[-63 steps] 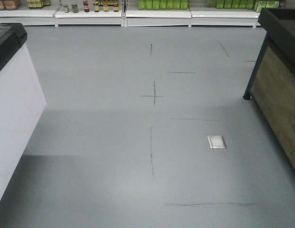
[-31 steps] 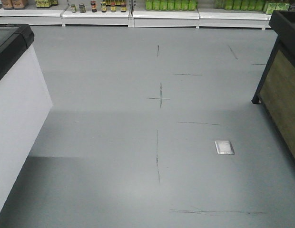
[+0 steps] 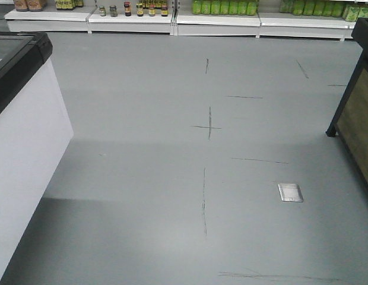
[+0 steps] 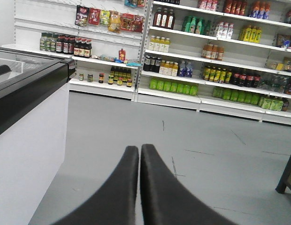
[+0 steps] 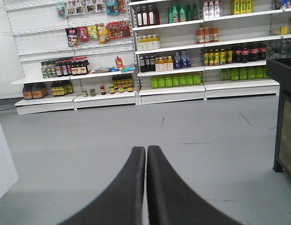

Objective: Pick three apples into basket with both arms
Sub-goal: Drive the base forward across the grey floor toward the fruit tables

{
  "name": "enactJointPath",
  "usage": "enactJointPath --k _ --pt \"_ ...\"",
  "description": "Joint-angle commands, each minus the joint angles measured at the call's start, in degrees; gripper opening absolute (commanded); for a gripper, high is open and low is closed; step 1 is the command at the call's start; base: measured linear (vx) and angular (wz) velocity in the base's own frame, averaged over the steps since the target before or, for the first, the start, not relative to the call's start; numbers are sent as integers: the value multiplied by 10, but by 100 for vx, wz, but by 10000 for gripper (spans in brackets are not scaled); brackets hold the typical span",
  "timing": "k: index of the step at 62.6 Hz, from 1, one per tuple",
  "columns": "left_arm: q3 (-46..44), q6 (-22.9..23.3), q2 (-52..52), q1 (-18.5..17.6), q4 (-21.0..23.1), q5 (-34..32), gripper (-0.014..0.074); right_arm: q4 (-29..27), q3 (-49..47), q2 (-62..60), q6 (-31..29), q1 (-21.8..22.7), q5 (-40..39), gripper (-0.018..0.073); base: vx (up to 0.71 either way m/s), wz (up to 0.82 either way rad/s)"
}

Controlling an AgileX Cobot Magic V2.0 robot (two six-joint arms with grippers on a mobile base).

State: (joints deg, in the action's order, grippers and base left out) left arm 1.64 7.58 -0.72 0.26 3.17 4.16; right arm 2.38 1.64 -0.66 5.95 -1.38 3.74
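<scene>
While the left end effector (image 4: pixel 139 150) points at the store shelves (image 4: pixel 173 96) across grey floor (image 3: pixel 130 178), its fingers sit pressed together, holding nothing | right end effector (image 5: pixel 146 151): likewise together, empty | apples, basket: shown in no view | white freezer (image 3: pixel 24 148) at left

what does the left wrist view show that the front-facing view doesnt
Only the left wrist view shows the black left pincer, its fingers pressed together on nothing, plus the upper-shelf rows of drink bottles and the hanging snack packets. Only the front-facing view shows the small square silver floor plate and the long scuff line nearest the camera. Both show the grey floor, the white chest cabinet with a black rim on the left, and the bottom-shelf row of green bottles.
</scene>
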Motion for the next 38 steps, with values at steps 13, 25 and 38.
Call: enactJointPath --k 13,25,38 --pt "-14 5 -2 -1 1 -45 -6 3 7 -7 -4 2 -43 -5 10 1" --pt "-14 5 -2 -1 1 -45 -6 3 7 -7 -4 2 -43 -5 12 -2" --pt "-14 5 -2 -1 1 -45 -6 3 7 -7 -4 2 -43 -5 14 -5"
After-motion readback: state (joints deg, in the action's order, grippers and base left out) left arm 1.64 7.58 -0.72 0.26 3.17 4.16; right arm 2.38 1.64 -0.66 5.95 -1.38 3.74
